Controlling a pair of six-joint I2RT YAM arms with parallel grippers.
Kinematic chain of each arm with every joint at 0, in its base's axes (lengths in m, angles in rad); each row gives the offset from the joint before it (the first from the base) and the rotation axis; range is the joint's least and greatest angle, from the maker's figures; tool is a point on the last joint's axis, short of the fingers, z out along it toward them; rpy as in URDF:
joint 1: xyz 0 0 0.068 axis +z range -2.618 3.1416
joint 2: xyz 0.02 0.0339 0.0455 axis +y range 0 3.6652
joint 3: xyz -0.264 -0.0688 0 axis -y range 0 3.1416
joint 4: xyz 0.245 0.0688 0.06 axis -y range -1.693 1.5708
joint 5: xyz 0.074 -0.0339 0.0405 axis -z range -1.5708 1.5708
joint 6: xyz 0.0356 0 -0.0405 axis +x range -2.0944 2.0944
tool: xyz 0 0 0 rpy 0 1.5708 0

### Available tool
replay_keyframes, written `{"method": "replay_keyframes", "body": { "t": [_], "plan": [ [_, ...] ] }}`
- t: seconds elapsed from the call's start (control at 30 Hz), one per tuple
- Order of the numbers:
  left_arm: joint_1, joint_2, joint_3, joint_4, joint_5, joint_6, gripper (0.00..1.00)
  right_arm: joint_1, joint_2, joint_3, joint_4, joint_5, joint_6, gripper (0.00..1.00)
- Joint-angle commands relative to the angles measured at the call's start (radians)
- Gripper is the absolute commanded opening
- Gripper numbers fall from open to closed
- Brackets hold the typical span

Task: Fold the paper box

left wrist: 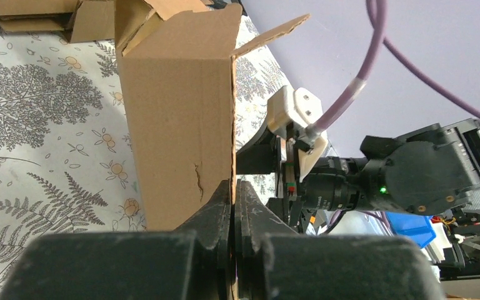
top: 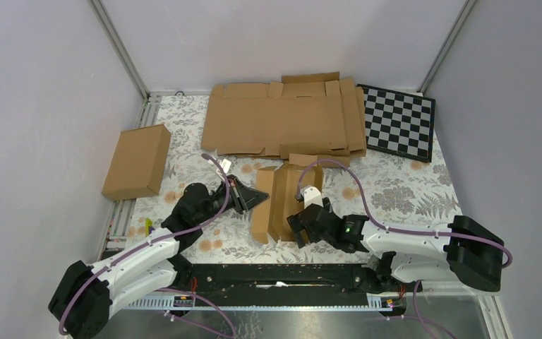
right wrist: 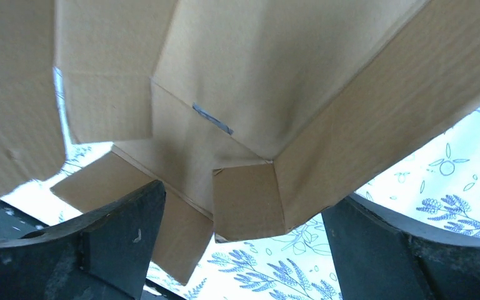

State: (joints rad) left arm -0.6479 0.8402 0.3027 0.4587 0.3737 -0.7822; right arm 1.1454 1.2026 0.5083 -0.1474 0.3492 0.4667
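The paper box (top: 282, 201) stands half-formed in the middle of the floral table, its walls raised and its flaps loose. My left gripper (top: 257, 199) comes at it from the left and is shut on the edge of one upright wall. In the left wrist view the brown panel (left wrist: 175, 125) rises straight out of the pinched fingers (left wrist: 215, 215). My right gripper (top: 302, 229) is at the box's near end, open. In the right wrist view the box (right wrist: 256, 81) fills the top. A small tab (right wrist: 244, 200) hangs between the wide-apart fingers (right wrist: 119, 231) without touching them.
A larger closed carton (top: 137, 161) lies at the left by the rail. Wide flat cardboard sheets (top: 286, 116) lie at the back, with a checkerboard (top: 399, 121) to their right. Purple cables loop over both arms.
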Motion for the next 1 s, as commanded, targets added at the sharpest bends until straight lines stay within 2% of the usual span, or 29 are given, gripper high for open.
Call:
{"method": "replay_keyframes", "body": {
  "t": [0.0, 0.17, 0.3, 0.47, 0.6, 0.97],
  "plan": [
    [-0.014, 0.026, 0.033, 0.1, 0.032, 0.023, 0.0, 0.004, -0.01, 0.085, 0.031, 0.085, 0.007, 1.0],
    [-0.023, 0.043, 0.062, 0.085, 0.032, 0.049, 0.0, -0.047, 0.056, 0.168, -0.031, -0.004, 0.017, 1.0],
    [-0.034, 0.041, 0.049, 0.113, 0.028, 0.052, 0.0, -0.114, 0.035, 0.163, -0.017, -0.072, 0.056, 0.97],
    [-0.05, 0.051, 0.048, 0.134, 0.042, 0.061, 0.0, -0.178, -0.025, 0.124, 0.034, -0.102, 0.085, 0.8],
    [-0.071, 0.063, 0.062, 0.155, 0.067, 0.084, 0.0, -0.199, -0.03, 0.129, 0.034, -0.066, 0.088, 0.56],
    [-0.091, 0.083, 0.113, 0.124, 0.104, 0.158, 0.0, -0.263, -0.057, 0.182, 0.03, 0.056, 0.062, 0.47]
  ]
}}
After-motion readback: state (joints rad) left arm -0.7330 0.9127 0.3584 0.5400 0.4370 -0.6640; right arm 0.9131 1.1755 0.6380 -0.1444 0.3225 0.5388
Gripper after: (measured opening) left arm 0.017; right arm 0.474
